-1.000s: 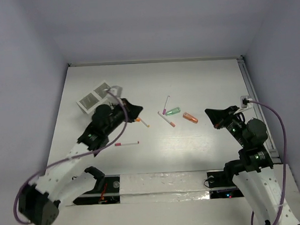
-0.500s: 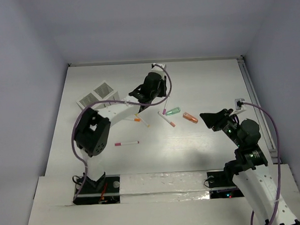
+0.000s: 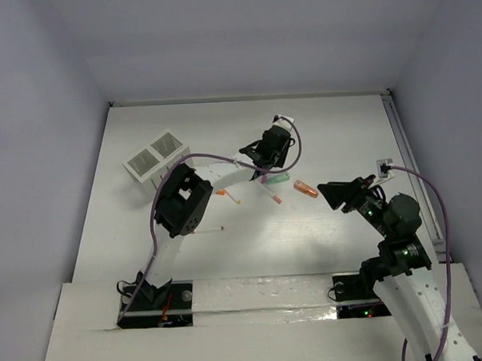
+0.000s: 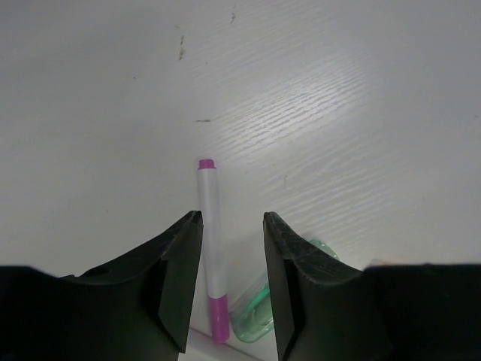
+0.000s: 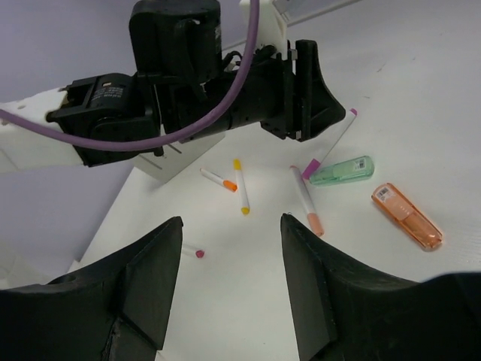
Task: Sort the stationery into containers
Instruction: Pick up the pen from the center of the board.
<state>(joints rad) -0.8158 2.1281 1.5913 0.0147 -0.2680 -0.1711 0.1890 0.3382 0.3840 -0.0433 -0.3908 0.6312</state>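
Right now the left gripper (image 4: 231, 222) hangs over the middle of the table (image 3: 335, 128) with its fingers spread and nothing clamped. A white pen with purple ends (image 4: 210, 226) lies flat on the table in the gap between them. The green capsule (image 4: 255, 312) lies just beside that pen's near end. The right gripper (image 5: 231, 219) is also released and holds nothing (it hovers above the right side of the table). The orange capsule (image 5: 406, 216) lies near the green one. A pink-tipped pen (image 5: 306, 201), a yellow-tipped pen (image 5: 240, 186) and an orange-tipped pen (image 5: 219, 180) lie loose on the table, and a red-tipped pen (image 3: 205, 230) lies nearer the arm bases. The white two-compartment box (image 3: 153, 152) stands well apart at the far left.
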